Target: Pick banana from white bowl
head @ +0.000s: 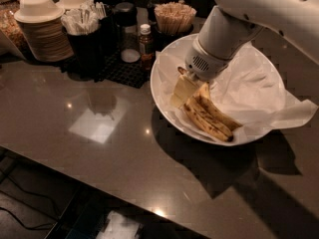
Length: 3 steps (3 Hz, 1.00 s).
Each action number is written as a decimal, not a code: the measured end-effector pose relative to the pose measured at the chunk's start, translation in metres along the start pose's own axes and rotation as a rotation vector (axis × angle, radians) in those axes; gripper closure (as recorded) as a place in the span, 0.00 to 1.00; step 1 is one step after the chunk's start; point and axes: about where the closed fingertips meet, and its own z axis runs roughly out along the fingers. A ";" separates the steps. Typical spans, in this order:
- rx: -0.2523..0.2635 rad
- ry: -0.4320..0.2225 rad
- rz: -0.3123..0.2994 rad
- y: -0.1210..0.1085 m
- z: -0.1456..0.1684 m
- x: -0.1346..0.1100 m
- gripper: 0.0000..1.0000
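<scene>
The white bowl (167,101) is wide, shallow and lined with crinkled white paper, and stands at the right on the dark counter. Two spotted yellow bananas lie side by side in its front part. The banana (217,113) is the one farther back, with its upper end just under the wrist. The other banana (203,121) lies in front of it. My gripper (185,89) is down inside the bowl at the bananas' left upper ends, touching or very near them. The white arm reaches in from the upper right.
A stack of off-white bowls (42,29) stands at the back left. A dark caddy with packets (87,26), a small brown bottle (145,44) and a cup of wooden stirrers (173,16) line the back. The counter's front edge runs diagonally across the lower left.
</scene>
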 end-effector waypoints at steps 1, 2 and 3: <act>0.046 -0.010 0.002 -0.006 -0.004 0.000 0.44; 0.093 -0.029 0.010 -0.014 -0.011 -0.001 0.44; 0.122 -0.035 0.018 -0.019 -0.013 -0.001 0.44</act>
